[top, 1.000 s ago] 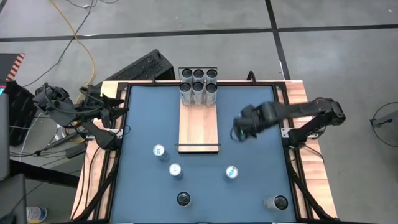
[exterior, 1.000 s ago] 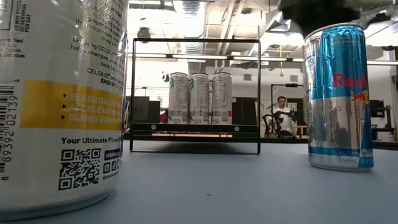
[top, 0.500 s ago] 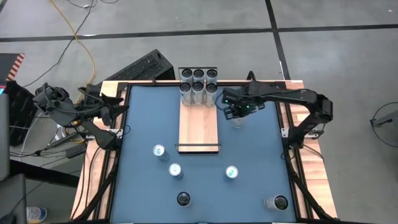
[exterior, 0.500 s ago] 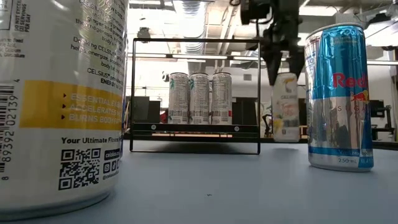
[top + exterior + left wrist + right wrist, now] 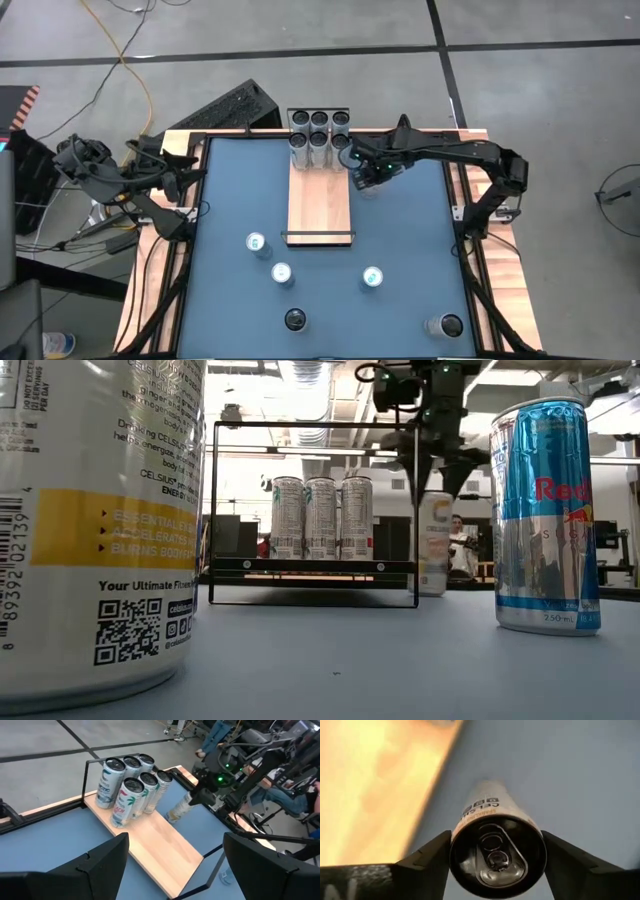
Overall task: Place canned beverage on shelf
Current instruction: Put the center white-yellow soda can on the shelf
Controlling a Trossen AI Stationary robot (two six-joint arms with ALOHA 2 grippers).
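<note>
You have six cans (image 5: pixel 319 137) standing on the far end of the shelf (image 5: pixel 320 195). Just right of the shelf, a can (image 5: pixel 434 544) stands on the counter (image 5: pixel 400 230) under the right tool (image 5: pixel 362 172). Five more cans stand nearer than the shelf's near end.
</note>
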